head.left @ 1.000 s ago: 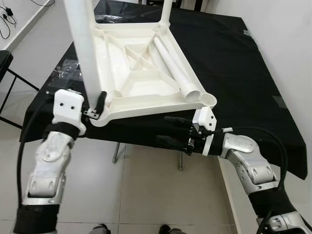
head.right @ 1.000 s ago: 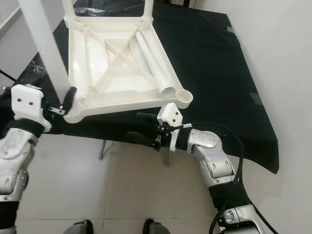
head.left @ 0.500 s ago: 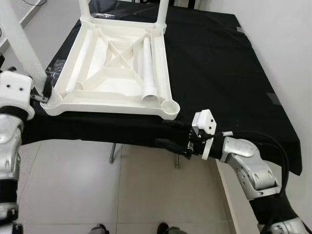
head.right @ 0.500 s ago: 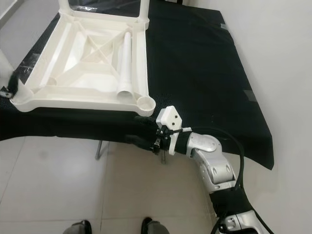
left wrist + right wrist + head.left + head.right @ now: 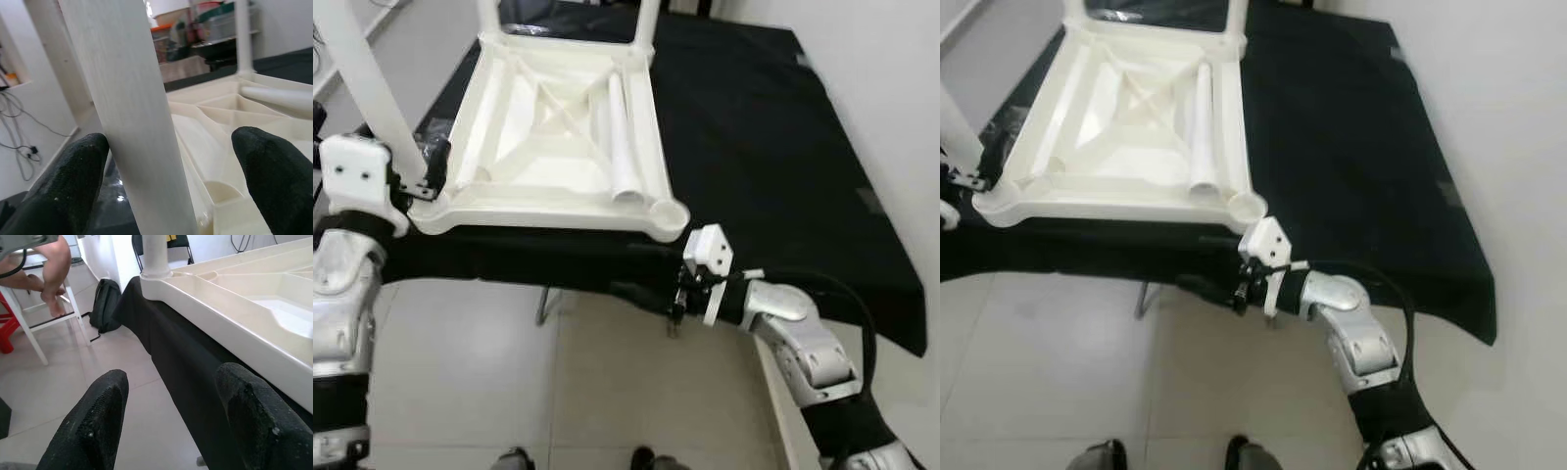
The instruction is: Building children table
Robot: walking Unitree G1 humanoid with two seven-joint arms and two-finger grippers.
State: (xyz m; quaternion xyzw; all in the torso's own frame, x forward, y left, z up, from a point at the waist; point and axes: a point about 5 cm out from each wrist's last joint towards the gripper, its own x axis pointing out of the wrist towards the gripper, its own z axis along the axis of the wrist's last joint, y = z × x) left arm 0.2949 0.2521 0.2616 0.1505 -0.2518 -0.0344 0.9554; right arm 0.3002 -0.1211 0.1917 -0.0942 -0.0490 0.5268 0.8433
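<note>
White plastic children's tabletop [image 5: 558,137] lies upside down on the black-covered desk [image 5: 764,147], ribbed underside facing up with an X-shaped brace in the middle. Its near edge sits along the desk's front edge. Legs stand upright in the two far corner sockets and the near left corner socket [image 5: 367,88]. The near right corner socket [image 5: 668,211] is open, round and hollow. One loose white leg [image 5: 622,147] lies flat inside the tray along the right rim, open end toward the near side.
</note>
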